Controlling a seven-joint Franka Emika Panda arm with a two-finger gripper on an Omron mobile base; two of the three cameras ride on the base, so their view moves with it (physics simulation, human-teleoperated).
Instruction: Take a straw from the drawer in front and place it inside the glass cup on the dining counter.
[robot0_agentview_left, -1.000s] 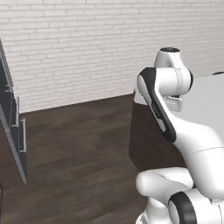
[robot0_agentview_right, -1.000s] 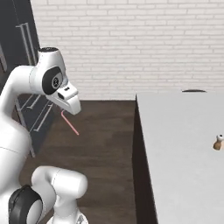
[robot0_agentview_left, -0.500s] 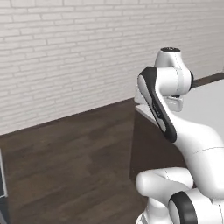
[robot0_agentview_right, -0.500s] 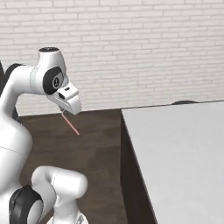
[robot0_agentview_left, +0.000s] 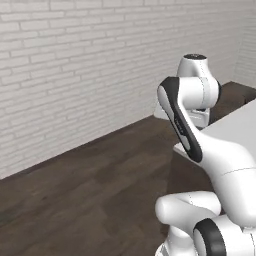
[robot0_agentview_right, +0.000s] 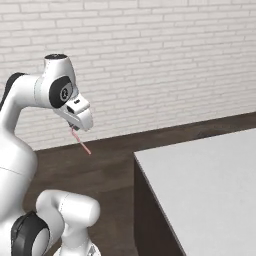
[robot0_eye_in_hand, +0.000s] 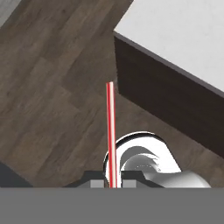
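The straw (robot0_eye_in_hand: 110, 131), thin and pinkish-red, runs straight up the middle of the hand view from between the two dark finger tips at the bottom edge, so the end effector (robot0_eye_in_hand: 112, 183) is clamped on its upper end. In the right base view the straw (robot0_agentview_right: 81, 142) slants down and to the right out of the end effector (robot0_agentview_right: 74, 130), at the left of the frame, over dark wooden floor (robot0_agentview_right: 110, 165). The white dining worktop (robot0_agentview_right: 210, 175) fills the lower right of that view, well apart from the straw; its dark side panel (robot0_eye_in_hand: 166, 100) crosses the upper right of the hand view. A white brick wall (robot0_agentview_left: 75, 75) spans the back.
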